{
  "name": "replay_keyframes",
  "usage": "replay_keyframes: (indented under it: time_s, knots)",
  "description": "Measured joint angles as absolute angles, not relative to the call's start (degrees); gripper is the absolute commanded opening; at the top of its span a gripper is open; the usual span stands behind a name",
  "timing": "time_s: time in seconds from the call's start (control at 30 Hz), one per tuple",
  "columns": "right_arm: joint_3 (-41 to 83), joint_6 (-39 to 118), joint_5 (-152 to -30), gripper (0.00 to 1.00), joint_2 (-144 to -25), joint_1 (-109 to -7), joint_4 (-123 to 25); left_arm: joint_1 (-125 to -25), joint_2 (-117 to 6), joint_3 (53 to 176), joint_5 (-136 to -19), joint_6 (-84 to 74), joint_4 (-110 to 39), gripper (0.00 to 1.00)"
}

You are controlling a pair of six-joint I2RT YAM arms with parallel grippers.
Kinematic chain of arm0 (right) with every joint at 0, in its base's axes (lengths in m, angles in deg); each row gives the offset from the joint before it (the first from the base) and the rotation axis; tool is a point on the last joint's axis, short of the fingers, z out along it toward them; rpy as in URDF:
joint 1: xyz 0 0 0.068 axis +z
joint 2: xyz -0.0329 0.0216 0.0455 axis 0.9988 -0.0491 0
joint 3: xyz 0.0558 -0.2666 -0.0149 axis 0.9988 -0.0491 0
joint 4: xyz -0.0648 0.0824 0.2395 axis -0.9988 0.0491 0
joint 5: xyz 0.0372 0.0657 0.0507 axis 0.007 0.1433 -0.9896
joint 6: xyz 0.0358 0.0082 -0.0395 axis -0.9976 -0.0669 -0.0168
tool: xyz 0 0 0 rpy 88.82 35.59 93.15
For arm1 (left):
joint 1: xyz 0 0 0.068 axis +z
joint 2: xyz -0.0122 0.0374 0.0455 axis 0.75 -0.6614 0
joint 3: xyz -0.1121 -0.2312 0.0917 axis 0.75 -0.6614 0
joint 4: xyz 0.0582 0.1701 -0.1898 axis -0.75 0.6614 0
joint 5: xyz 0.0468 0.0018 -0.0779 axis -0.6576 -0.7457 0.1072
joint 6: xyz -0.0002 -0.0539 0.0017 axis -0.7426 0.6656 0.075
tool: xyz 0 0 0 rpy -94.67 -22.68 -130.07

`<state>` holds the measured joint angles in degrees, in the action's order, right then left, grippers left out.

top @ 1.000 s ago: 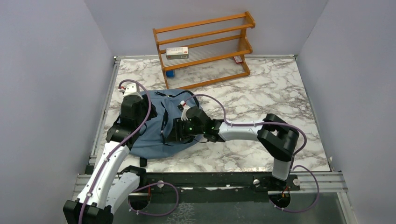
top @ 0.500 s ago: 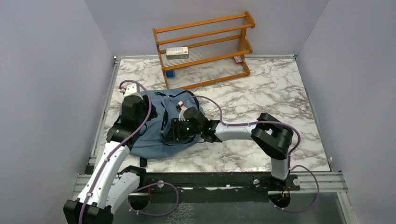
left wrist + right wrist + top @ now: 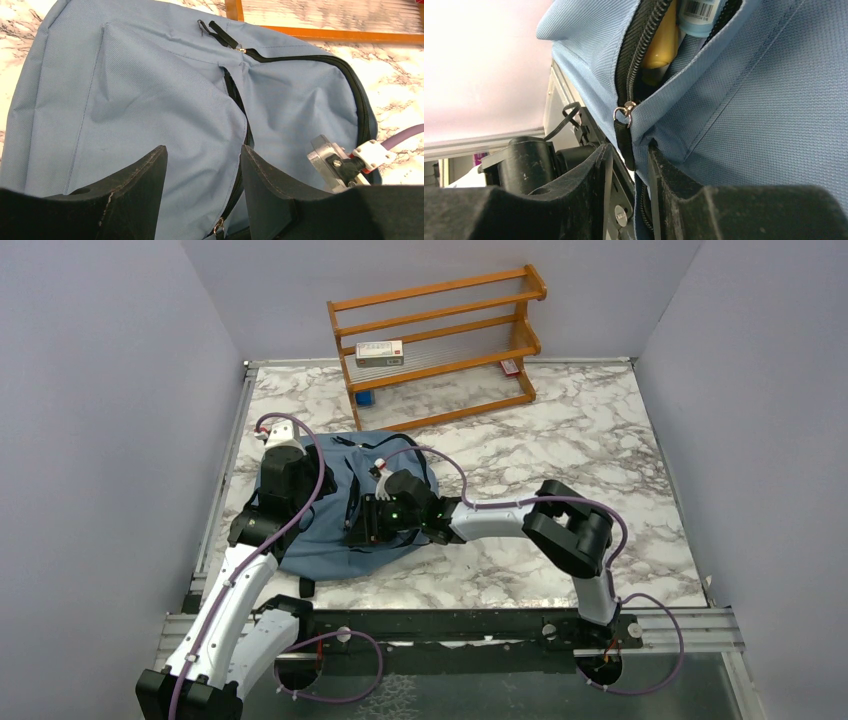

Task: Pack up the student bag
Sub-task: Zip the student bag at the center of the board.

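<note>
bag [image 3: 322, 540] near desk [image 3: 560, 440] left edge | left claw [image 3: 202, 170] open above it | right claw [image 3: 629, 170] narrowed round zip pull [image 3: 624, 142], grip unclear | items [image 3: 659, 45] inside, zip part open; likely only closing remains

Soft, even overhead light casts faint shadows on the grey-veined white marble tabletop [image 3: 600, 450], while the right wrist view glares pinkish-white at upper left, its near edge blurred.
</note>
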<state>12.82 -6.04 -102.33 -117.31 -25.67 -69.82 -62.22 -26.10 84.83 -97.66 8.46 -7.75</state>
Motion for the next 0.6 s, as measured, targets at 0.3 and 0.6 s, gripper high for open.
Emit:
replay_keyframes:
  time_s: [0.3, 0.6]
  knots:
    - [14.2, -6.4, -102.5, 0.16, -119.1, -25.7, -69.7, -62.2, -25.8, 84.4, -97.7, 8.1, -7.8, 0.57]
    - [13.8, -6.3, -102.3, 0.01, -118.8, -25.7, -69.8, -62.2, -25.7, 84.1, -97.7, 7.8, -7.8, 0.57]
